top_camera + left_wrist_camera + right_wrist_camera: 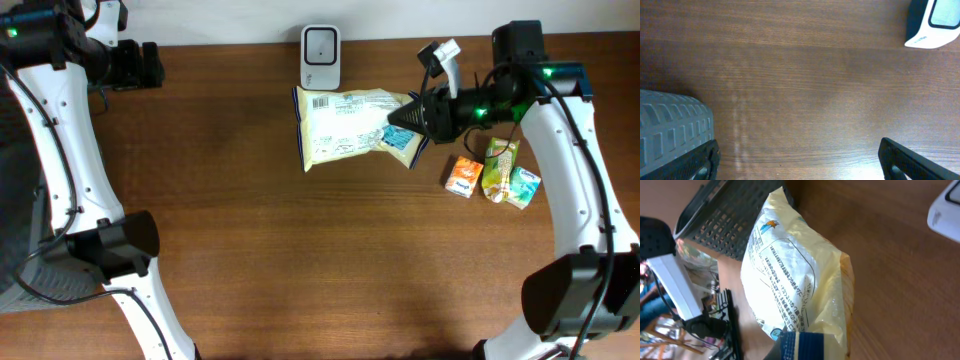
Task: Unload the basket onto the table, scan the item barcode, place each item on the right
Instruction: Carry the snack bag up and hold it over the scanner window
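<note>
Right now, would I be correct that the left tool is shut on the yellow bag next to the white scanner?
Not quite: it is the right tool that is shut on the yellow bag next to the white scanner, as the overhead view shows. The left tool stands open above the table.

Left white-and-black arm (pixel 60 130) extends toward far left; its black two-finger gripper (pixel 152 65) wide open, ribbed fingers (pixel 695 162) spread apart. Right white-and-black arm (pixel 570 150) reaches leftward; its black gripper (pixel 400 118) clamped on edge of yellow plastic snack packet (pixel 350 125).
</note>
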Robot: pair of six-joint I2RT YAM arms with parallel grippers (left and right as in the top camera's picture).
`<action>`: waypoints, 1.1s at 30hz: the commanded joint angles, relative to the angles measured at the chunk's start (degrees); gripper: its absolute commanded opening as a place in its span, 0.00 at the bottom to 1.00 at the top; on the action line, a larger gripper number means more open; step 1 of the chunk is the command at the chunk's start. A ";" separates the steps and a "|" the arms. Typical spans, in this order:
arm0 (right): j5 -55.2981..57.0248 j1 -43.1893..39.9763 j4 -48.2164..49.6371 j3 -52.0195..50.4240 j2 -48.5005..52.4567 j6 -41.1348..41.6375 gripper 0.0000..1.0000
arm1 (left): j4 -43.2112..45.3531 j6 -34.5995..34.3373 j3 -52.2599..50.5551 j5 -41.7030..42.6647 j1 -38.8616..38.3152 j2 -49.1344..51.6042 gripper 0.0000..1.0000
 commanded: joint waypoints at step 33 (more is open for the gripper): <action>106.66 30.88 92.41 1.44 27.36 -66.47 0.04 | -0.07 0.55 0.42 0.61 -0.13 -0.33 0.99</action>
